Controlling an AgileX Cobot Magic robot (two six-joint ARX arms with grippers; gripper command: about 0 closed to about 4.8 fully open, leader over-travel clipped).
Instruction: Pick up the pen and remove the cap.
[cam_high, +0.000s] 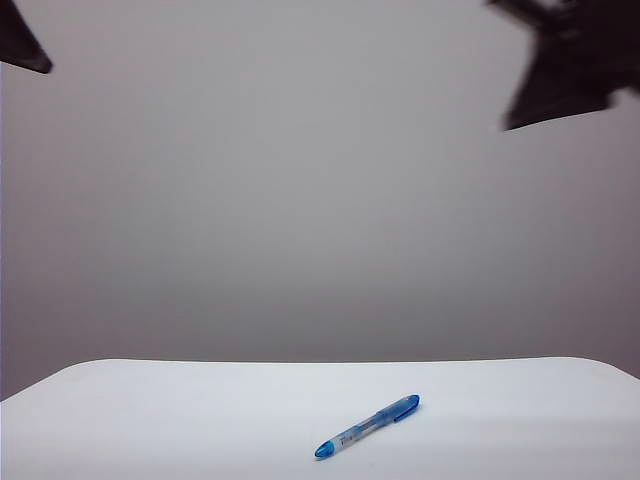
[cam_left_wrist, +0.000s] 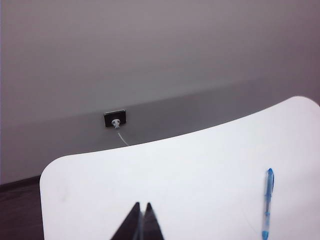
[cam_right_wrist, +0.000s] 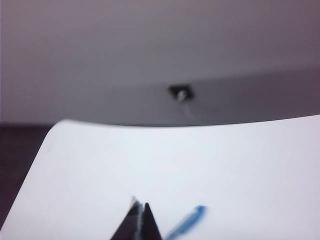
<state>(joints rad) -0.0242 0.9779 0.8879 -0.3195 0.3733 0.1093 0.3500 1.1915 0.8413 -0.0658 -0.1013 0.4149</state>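
Both end effectors hang above the smooth white worktop (cam_high: 150, 420) with pointed black fingers pressed together and empty, the left end effector (cam_left_wrist: 141, 206) at ten o'clock and the right end effector (cam_right_wrist: 139, 205) at two o'clock from the slim translucent blue pen (cam_high: 366, 427), cap (cam_high: 402, 407) on.

left hand (cam_left_wrist: 140, 212): closed, empty | right hand (cam_right_wrist: 139, 212): closed, empty, blurred

We see a bare indoor test setup, likely a lab: a plain white table (cam_left_wrist: 165, 170) against an empty grey wall (cam_left_wrist: 150, 50), with one dark wall socket (cam_left_wrist: 115, 118) holding a white plug and cable.
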